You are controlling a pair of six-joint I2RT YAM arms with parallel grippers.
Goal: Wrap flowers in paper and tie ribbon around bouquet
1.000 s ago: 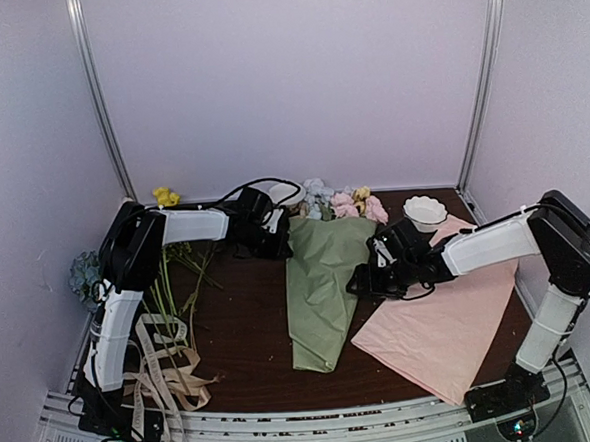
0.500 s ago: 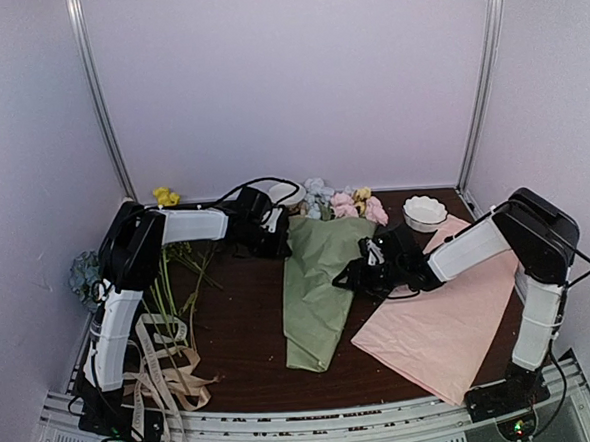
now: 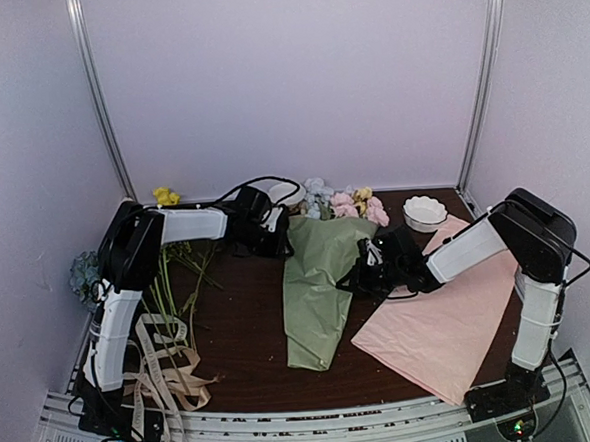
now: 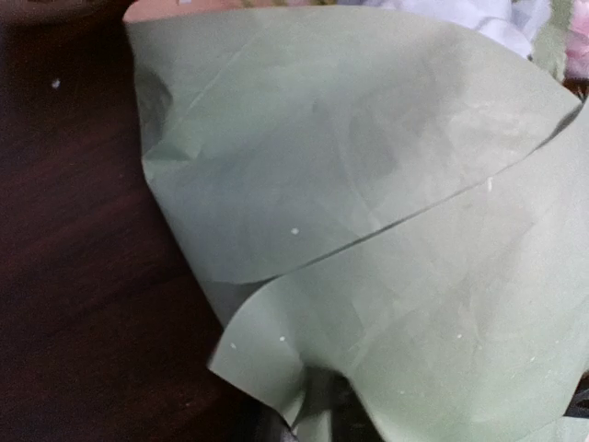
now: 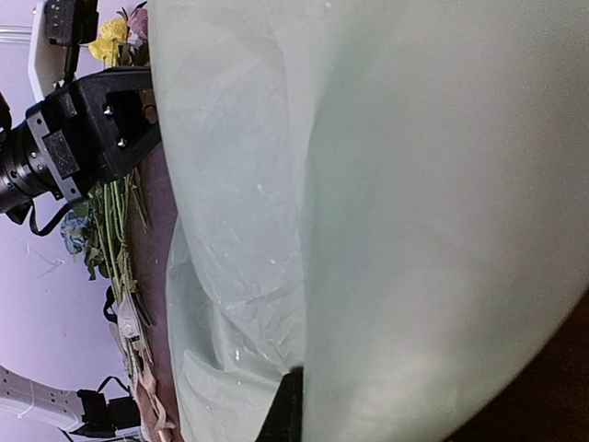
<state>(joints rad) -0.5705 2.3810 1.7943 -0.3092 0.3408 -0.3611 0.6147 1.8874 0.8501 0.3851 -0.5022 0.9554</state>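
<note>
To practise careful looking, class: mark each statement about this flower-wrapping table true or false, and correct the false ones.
1. The green paper cone has blooms at its far, wide end. True.
2. The pink sheet lies left of the cone. False: it lies on the cone's right.
3. The ribbons are tied around the cone. False: they lie loose at the near left, apart from the cone.
4. A white bowl stands at the far right, beyond the pink sheet. True.
5. Loose flower stems lie left of the cone. True.
</note>
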